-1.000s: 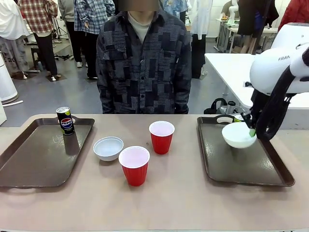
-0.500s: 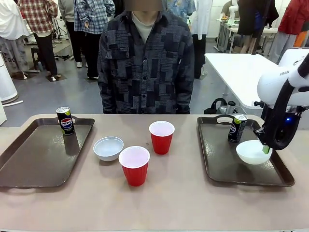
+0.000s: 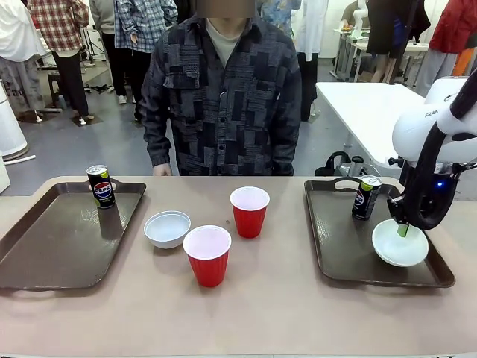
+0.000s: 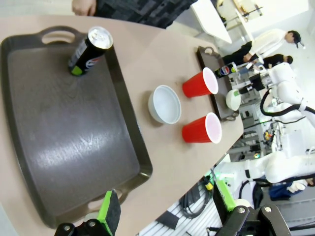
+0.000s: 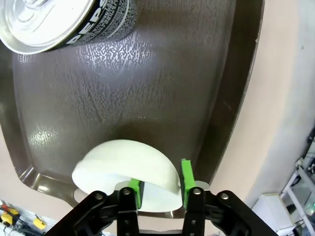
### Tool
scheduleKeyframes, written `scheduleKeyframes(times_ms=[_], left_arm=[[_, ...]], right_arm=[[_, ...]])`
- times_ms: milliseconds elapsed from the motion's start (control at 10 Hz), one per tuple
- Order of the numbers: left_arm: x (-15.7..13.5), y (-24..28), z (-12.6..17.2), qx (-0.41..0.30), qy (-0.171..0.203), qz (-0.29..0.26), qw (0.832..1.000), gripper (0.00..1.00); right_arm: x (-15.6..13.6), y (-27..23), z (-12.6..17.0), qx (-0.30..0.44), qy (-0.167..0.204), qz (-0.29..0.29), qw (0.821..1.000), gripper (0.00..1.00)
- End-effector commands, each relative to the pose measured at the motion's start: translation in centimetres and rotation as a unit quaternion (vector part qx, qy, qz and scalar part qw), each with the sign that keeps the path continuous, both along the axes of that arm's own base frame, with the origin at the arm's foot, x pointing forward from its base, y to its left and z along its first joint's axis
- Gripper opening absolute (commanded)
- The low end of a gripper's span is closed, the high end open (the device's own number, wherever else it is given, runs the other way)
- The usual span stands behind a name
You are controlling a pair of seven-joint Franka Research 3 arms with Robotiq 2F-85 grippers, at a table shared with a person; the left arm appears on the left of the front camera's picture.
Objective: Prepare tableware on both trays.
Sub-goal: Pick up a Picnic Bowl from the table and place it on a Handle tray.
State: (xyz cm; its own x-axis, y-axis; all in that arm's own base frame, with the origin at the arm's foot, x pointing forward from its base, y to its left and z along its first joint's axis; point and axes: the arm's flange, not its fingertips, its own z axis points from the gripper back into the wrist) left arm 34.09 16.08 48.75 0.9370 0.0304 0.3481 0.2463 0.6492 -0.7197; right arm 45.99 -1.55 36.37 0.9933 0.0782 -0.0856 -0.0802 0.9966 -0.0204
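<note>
Landmark: near red cup (image 3: pixel 208 255), mid-counter (image 3: pixel 276 313).

Well left of it, left tray (image 3: pixel 45 253), floor mostly bare. Left can (image 3: pixel 100 186) upright at its far edge. Left jaws spread wide above the tray's near end, holding nothing.

Just left of the cup and behind, loose bowl (image 3: pixel 167 228), narrow gap between. Just right and behind, far red cup (image 3: pixel 249 211), also apart.

Well right of the cup, right tray (image 3: pixel 343 246), open floor on its near-left part. Right can (image 3: pixel 365 197) upright toward the far rim. Tray bowl (image 3: pixel 400 244) tilted beside the right rim. Right jaws partly parted astride that bowl's edge, one pad (image 5: pixel 186 177) off the wall.
</note>
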Motion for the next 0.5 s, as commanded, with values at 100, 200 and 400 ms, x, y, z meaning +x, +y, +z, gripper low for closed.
scheduleKeyframes(times_ms=[100, 200, 400], left_arm=[[-0.1, 0.1, 0.1, -0.006, -0.005, -0.002, 1.000, 1.00], [-0.1, 0.1, 0.1, -0.006, -0.005, -0.002, 1.000, 1.00], [-0.1, 0.1, 0.1, -0.006, -0.005, -0.002, 1.000, 1.00]], right_arm=[[-0.2, 0.3, 1.9, -0.023, -0.028, 0.008, 0.999, 1.00], [-0.6, 0.6, 3.3, -0.019, -0.045, 0.009, 0.999, 0.60], [-1.7, 2.0, 7.0, -0.006, -0.096, 0.012, 0.995, 0.80]])
